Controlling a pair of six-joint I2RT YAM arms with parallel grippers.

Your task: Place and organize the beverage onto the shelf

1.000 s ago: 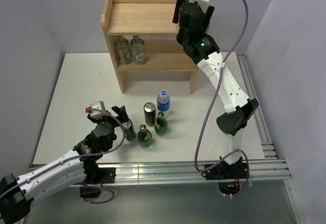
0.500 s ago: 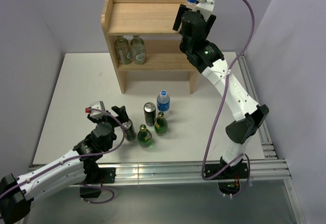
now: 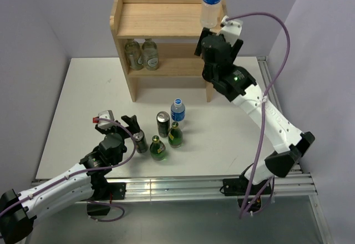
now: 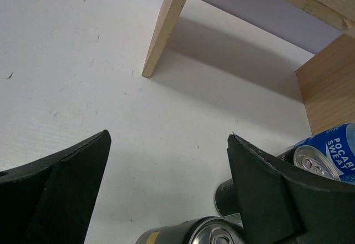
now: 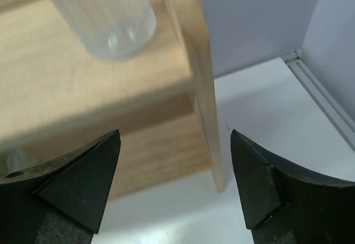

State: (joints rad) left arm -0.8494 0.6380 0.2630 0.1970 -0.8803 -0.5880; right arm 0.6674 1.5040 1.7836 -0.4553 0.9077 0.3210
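Since half a second ago the right gripper (image 3: pixel 217 36) has let go of the water bottle (image 3: pixel 211 3) and drawn back toward the near side, with its elbow swung farther out to the right. That arm rises from its base at the near right edge and folds at the elbow. Its forearm reaches up and left to the right end of the shelf (image 3: pixel 155 19). Its jaws are spread apart and hold nothing, just in front of the bottle.

The bottle stands upright on the top tier, at the right end beside the side panel. Its long axis is vertical, with the clear base down on the wood and the blue label above; the cap is cut off by the frame.

Low over the near left of the table (image 3: pixel 83 89), the left arm stretches out with its left gripper (image 3: pixel 117 121) pointing toward the shelf. Its jaws are wide open and empty, with one dark can (image 3: pixel 138 142) just beside them.

Upright on the table near that can are a second can (image 3: pixel 163 123), another water bottle (image 3: pixel 177 111) and two green bottles (image 3: pixel 158 148).

Two glass bottles (image 3: pixel 141 54) stand on the lower tier at the left.
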